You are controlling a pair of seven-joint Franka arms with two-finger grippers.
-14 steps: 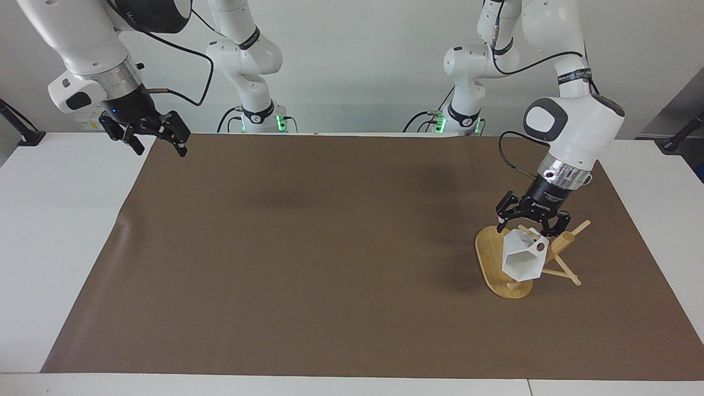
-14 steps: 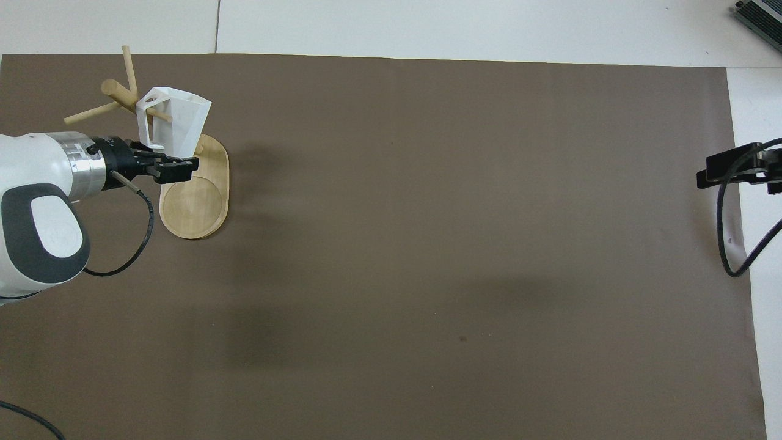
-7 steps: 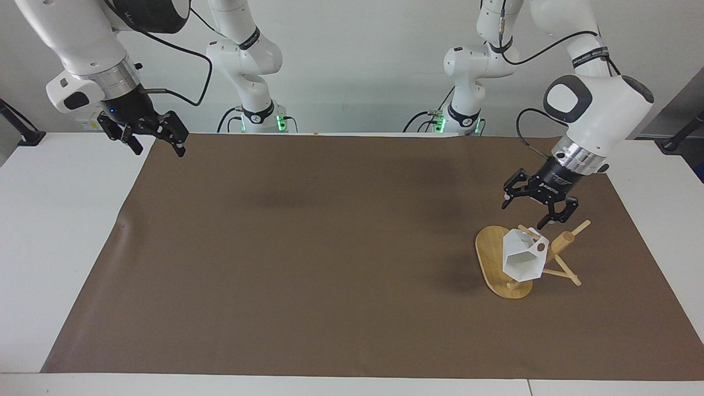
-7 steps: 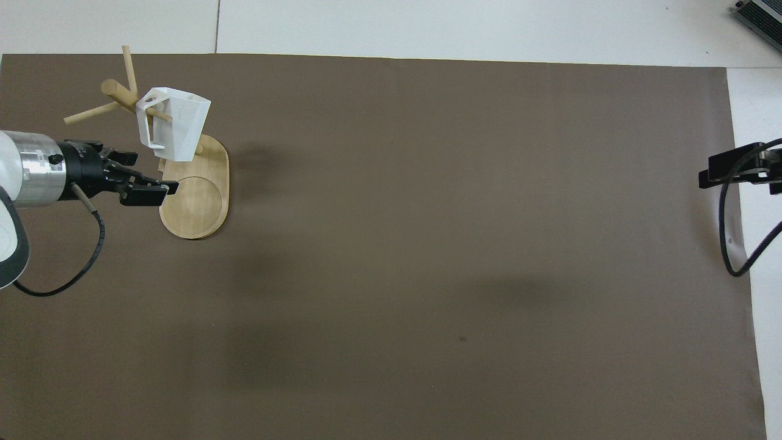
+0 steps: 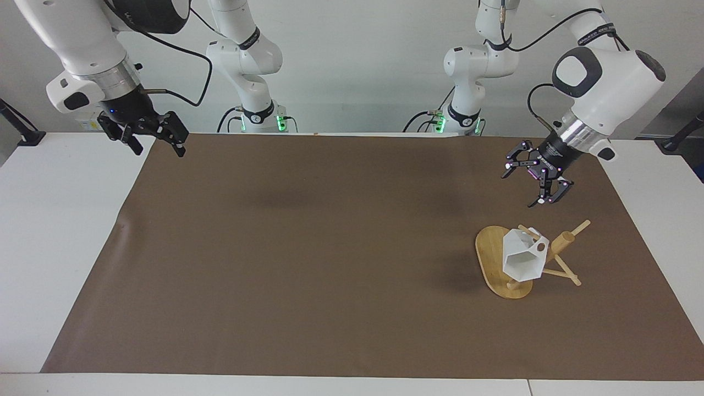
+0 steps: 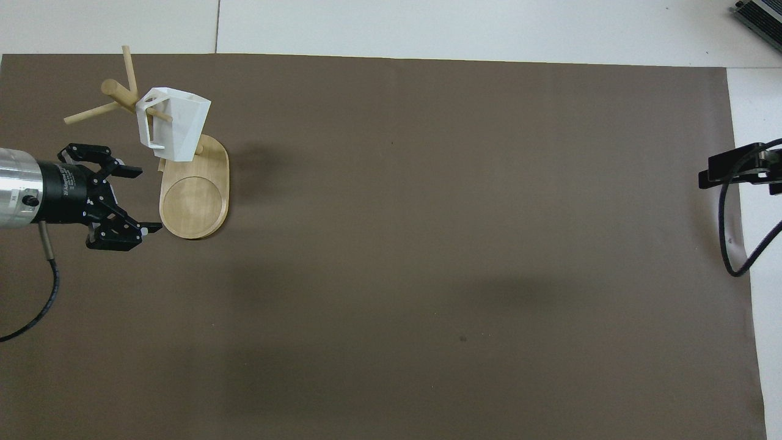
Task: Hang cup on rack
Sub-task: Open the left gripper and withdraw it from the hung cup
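faceted white cup (image 5: 521,259) hangs tilted by its handle on a bamboo rack (image 5: 554,256) peg, below the left gripper (image 5: 531,185), jaws spread empty; right gripper (image 5: 155,140) waits, jaws spread

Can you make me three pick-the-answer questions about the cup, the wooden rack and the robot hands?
1. Where is the cup?
A. hanging on a peg of the rack
B. lying on the brown mat
C. in the right hand

2. What colour is the cup?
A. blue
B. white
C. red

3. How is the left hand?
A. shut on the cup
B. open and holding nothing
C. pressing on the rack's base

Answers:
1. A, a peg goes through its handle.
2. B, it is plain white against the bamboo.
3. B, it is up over the mat, fingers apart, clear of the cup. The right hand waits open at its own end.
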